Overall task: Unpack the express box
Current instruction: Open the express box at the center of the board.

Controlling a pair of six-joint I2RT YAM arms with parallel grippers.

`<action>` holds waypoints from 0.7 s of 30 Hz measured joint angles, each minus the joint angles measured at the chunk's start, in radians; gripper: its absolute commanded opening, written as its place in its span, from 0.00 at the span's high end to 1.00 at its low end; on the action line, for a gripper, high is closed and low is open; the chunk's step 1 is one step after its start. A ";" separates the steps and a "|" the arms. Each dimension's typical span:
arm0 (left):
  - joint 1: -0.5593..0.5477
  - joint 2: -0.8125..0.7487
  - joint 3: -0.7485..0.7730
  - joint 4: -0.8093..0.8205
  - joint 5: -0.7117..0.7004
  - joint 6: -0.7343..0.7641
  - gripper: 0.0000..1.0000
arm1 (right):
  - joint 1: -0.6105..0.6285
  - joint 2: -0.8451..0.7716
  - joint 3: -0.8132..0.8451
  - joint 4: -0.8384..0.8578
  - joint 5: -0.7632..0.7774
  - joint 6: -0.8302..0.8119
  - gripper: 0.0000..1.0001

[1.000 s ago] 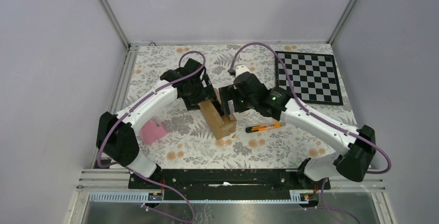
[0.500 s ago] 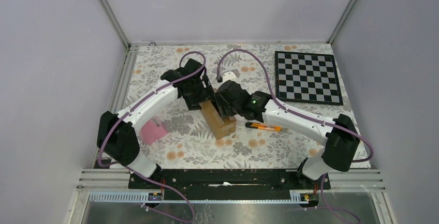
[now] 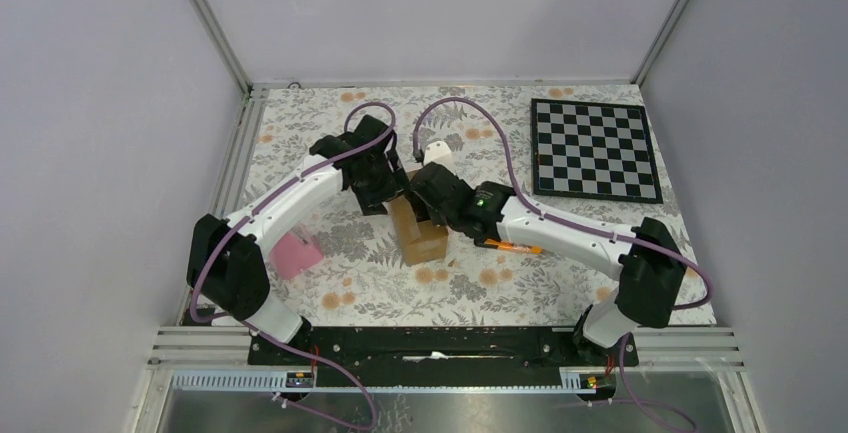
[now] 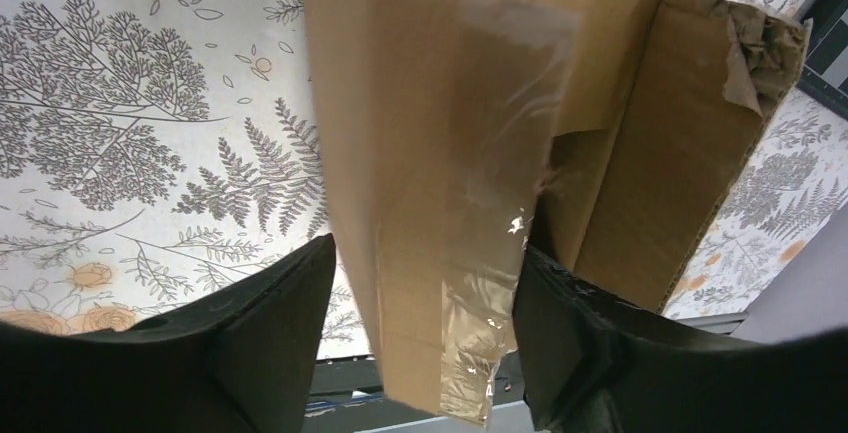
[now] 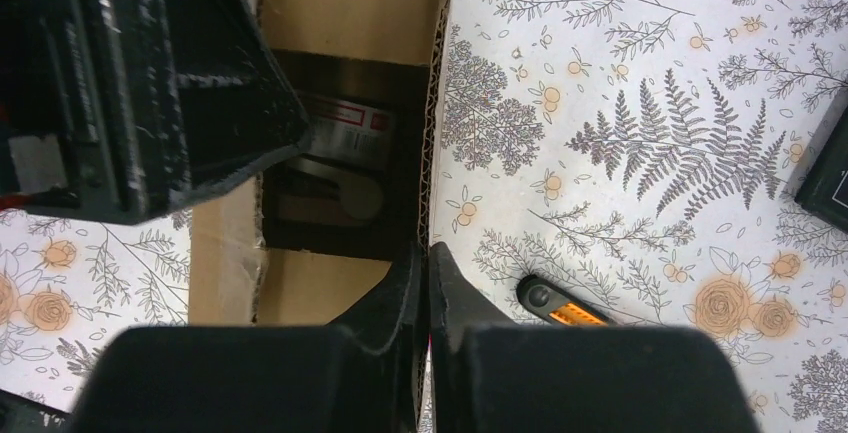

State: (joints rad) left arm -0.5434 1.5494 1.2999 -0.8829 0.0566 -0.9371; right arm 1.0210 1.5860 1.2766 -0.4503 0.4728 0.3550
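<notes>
The express box (image 3: 418, 235) stands near the middle of the floral-covered table (image 3: 330, 298), its top end tucked under both wrists. On my left wrist feed the carton (image 4: 470, 153) fills the frame, glossy tape running down one face and torn card at its far corner. The left gripper (image 4: 428, 258) straddles it, a finger on each side, still closing, so I don't read that as a grasp on the box yet. On the right wrist feed I look into the opened end (image 5: 345, 3), where a dark item with a white label (image 5: 340, 138) sits inside. The right gripper (image 5: 424, 268) has its fingers pressed tight together, tips right at the carton's corrugated edge; I can't tell whether any card is nipped between them. The orange-and-black cutter (image 3: 510, 247) lies just right of the box, under the right arm. The pink wedge (image 3: 297, 253) sits well off to the left, and the chessboard (image 3: 595, 150) lies at the far right.
</notes>
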 measured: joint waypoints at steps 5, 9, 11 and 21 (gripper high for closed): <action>0.005 -0.002 -0.001 0.002 0.004 -0.006 0.57 | 0.001 -0.010 -0.001 0.001 0.005 0.032 1.00; 0.011 -0.014 -0.003 0.023 0.027 -0.009 0.70 | 0.003 -0.046 -0.028 0.018 0.005 0.052 1.00; 0.021 -0.036 -0.019 0.042 0.042 -0.009 0.73 | 0.002 -0.061 -0.042 0.019 0.006 0.058 1.00; 0.124 -0.165 -0.156 0.100 0.087 0.015 0.79 | -0.076 -0.113 -0.129 0.091 -0.082 0.084 1.00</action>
State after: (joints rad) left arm -0.4198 1.3846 1.1439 -0.7826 0.1436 -0.9222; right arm 0.9455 1.4727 1.1473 -0.3592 0.3904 0.4393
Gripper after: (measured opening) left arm 0.225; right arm 0.022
